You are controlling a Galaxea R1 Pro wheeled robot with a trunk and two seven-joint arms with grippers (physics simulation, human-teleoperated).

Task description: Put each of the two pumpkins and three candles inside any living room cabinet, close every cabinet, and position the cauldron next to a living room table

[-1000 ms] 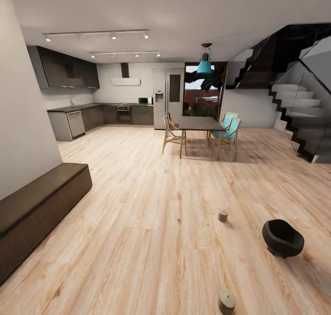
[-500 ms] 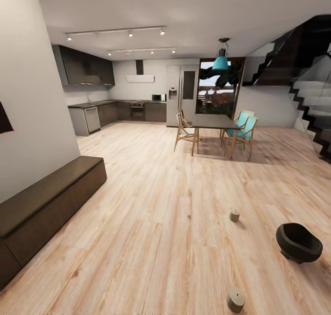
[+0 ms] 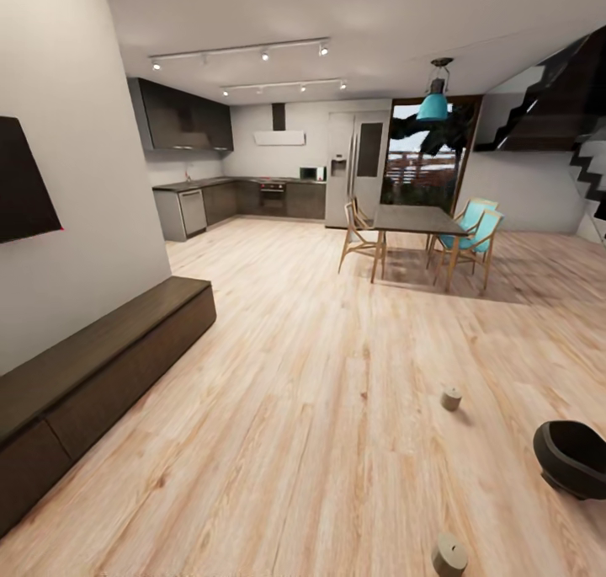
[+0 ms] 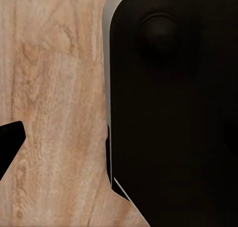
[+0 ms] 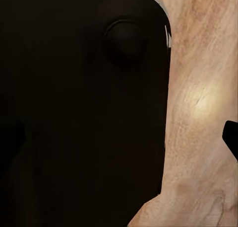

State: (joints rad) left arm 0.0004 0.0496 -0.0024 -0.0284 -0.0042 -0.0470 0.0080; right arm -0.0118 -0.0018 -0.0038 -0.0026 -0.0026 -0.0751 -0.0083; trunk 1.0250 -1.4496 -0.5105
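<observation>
Two candles on the floor: one candle [image 3: 451, 398] sits out on the bare wood, another candle [image 3: 449, 553] lies nearer the robot by the lower edge of the head view; both well apart from the cabinet, so neither is stowed yet.
Third candle and pumpkins: not among what I can pick out, so their status is unknown.
Cabinet: long dark-brown cabinet [image 3: 93, 383] runs along the left wall under a dark wall panel [image 3: 23, 179]; its fronts look flush and shut, nothing pulled out.
Cauldron: black cauldron [image 3: 576, 457] stands on the floor at the right edge, just beyond the nearer candle; no coffee table near it, so I judge that step undone.
Grippers: the wrist views give dark robot body over floorboards [image 4: 54, 113], with only a black sliver at the frame edge; whether either is spread or closed, I cannot tell, and nothing appears to be carried.
Progress: by my read, barely started; collecting, stowing and cauldron placement all remain.
Backdrop: dining table [image 3: 417, 220] and kitchen far behind.
</observation>
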